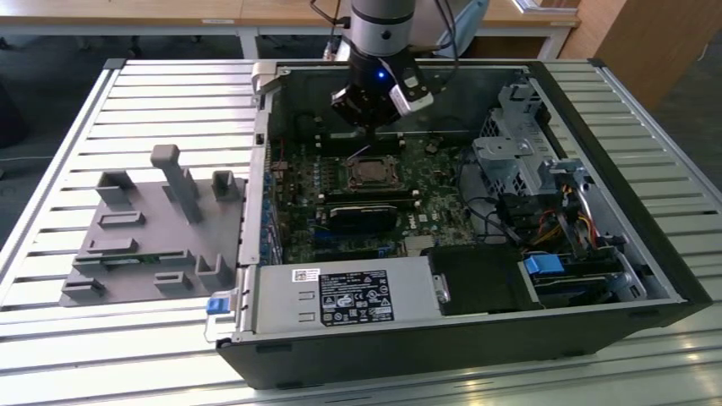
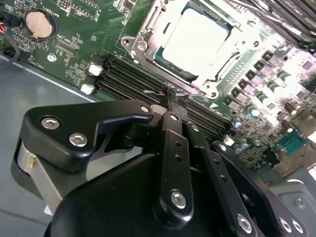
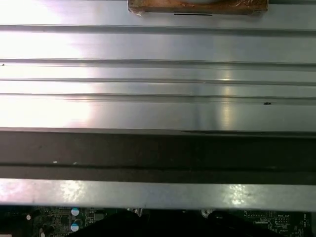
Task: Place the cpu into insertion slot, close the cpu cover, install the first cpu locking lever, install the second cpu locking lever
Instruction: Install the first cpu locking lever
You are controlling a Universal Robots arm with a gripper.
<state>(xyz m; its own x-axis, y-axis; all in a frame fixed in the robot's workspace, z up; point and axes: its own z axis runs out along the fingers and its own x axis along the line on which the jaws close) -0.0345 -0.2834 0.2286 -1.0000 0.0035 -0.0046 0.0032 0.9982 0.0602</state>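
The cpu, a silver-grey square, lies in the insertion slot on the green motherboard inside the open case. The cpu cover, a silver frame plate with a square window, lies flat over it. My gripper hangs just behind the socket in the exterior view. Its black fingers are shut together. Their tips meet a thin wire locking lever that stands raised at a slant beside the socket. I cannot tell whether the wire is pinched or only touched.
Long black memory slots lie between the socket and my gripper. A coin battery sits on the board. A black card, the power supply and the drive cage crowd the case. A grey fixture stands on the slatted table.
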